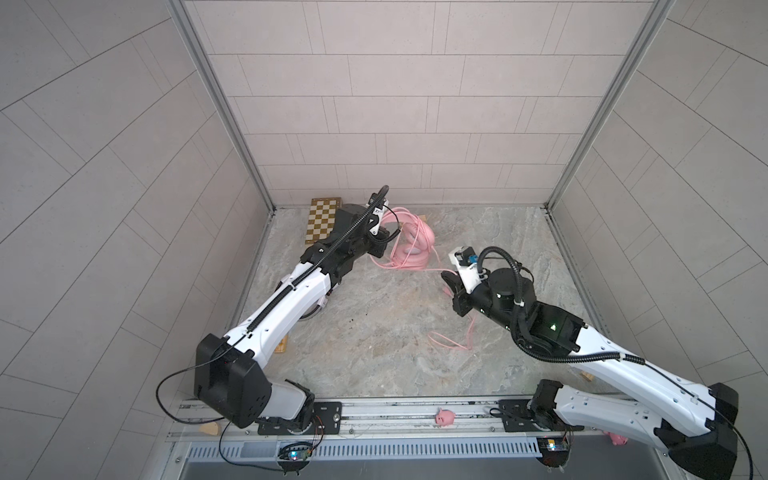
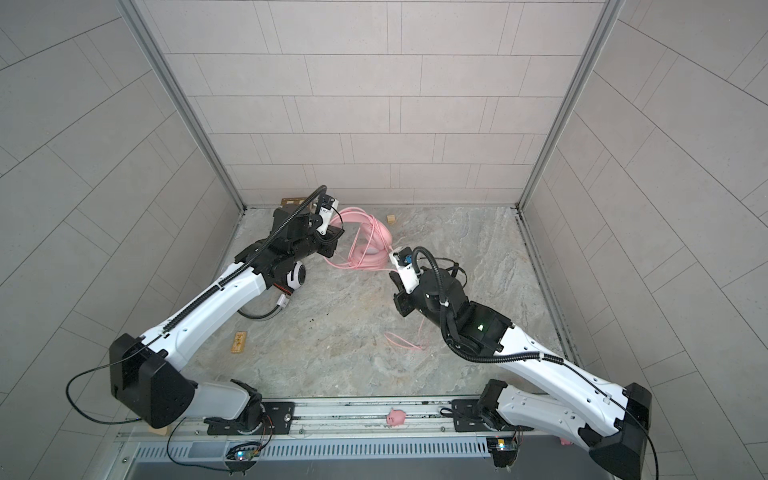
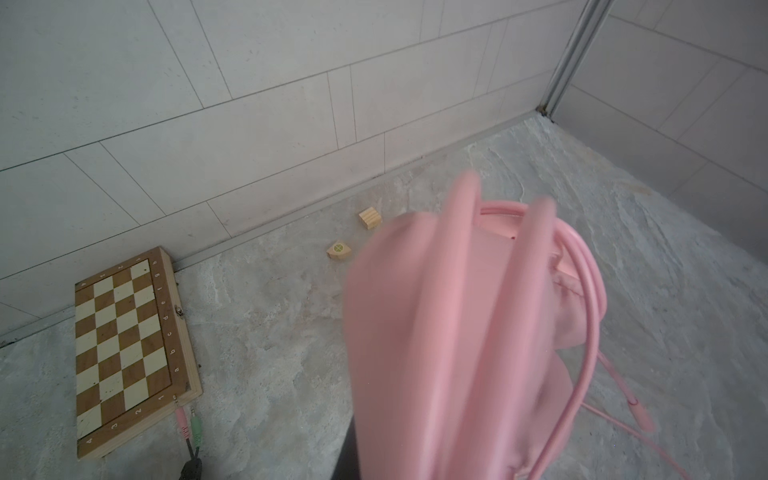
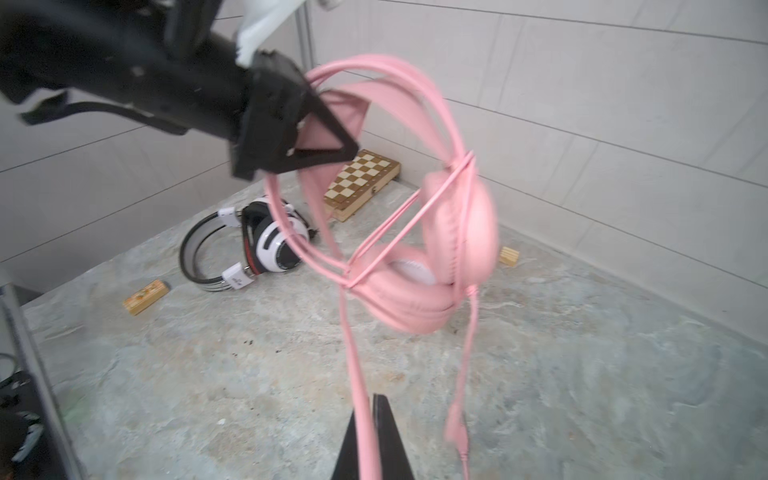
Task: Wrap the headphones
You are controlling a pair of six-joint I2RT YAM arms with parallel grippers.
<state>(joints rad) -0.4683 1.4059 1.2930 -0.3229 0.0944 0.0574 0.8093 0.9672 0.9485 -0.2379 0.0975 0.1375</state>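
- The left pincer (image 4: 332,141) is clenched on the padded band of the pink over-ear headset (image 4: 449,257). The headset hangs from it with its ear cups lowest, close to the tiled back wall.
- Several turns of the thin pink cord (image 4: 356,357) cross the headset's frame. One strand runs taut down to the right pincer (image 4: 374,440), whose black fingers are clamped tight on it.
- In both top views, the rest of that cord trails in a loose loop on the grey stone-look surface (image 1: 374,332), just beside the right arm.
- The white over-ear headset with black stripes (image 4: 257,245) lies on the surface beneath the left arm, apart from both pincers. It is near the folded wooden chessboard (image 4: 361,178), which sits against the back wall.
- In the left wrist view, pink and green jack plugs (image 3: 189,424) on a dark lead touch the chessboard's corner, and the pink headset fills the foreground, blurred.
- Small pale wooden blocks (image 3: 370,217) sit near the wall, and a pink pig toy (image 1: 444,417) rests on the metal rail between the arm bases.
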